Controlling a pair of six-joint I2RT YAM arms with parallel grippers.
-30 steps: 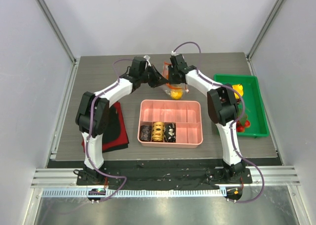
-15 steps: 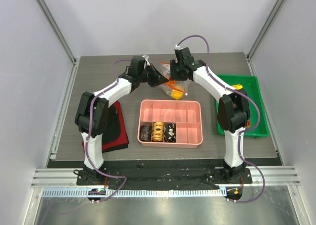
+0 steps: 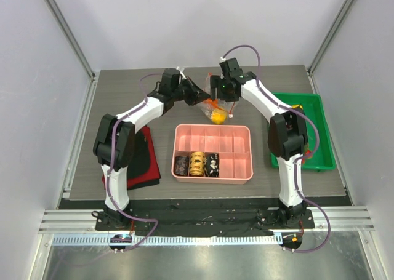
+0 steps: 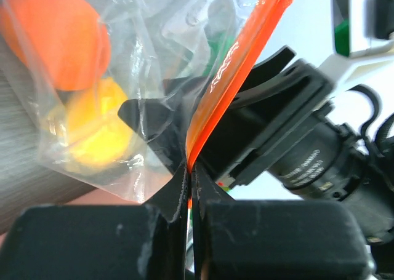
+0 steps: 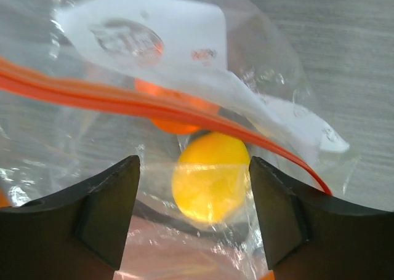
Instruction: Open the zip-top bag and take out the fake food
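Zip-top bag [image 3: 210,108]: it is at the far side of the desk [image 3: 117,101], between the two sets of jaws. The left jaws are just to its left. The right jaws are right over it.
Left jaws: shut tight on the edge of the bag. They pinch the clear plastic right at the zip strip [image 4: 246,46].
Right jaws: wide apart and holding nothing. The crinkly bag lies under them and between their two fingers [image 5: 98,212].
Zip strip: red-orange. It runs up and away from the left jaws, and it goes across just past the tips of the right jaws. I cannot tell if it is zipped or not.
Fake food [image 3: 217,116]: inside the bag. The yellow fruit [image 5: 211,175] shows in the gap of the right jaws. The orange fruit [image 4: 55,34] is just past it, on the side toward the left jaws.
Pink tray [image 3: 212,128]: on the near side of both sets of jaws, close to the bag. Three dark and gold rolls [image 3: 196,164] sit in it.
Green bin [image 3: 323,132]: off to the right of the right jaws, well apart.
Red cloth [image 3: 148,178]: on the near side of the left jaws, well apart.
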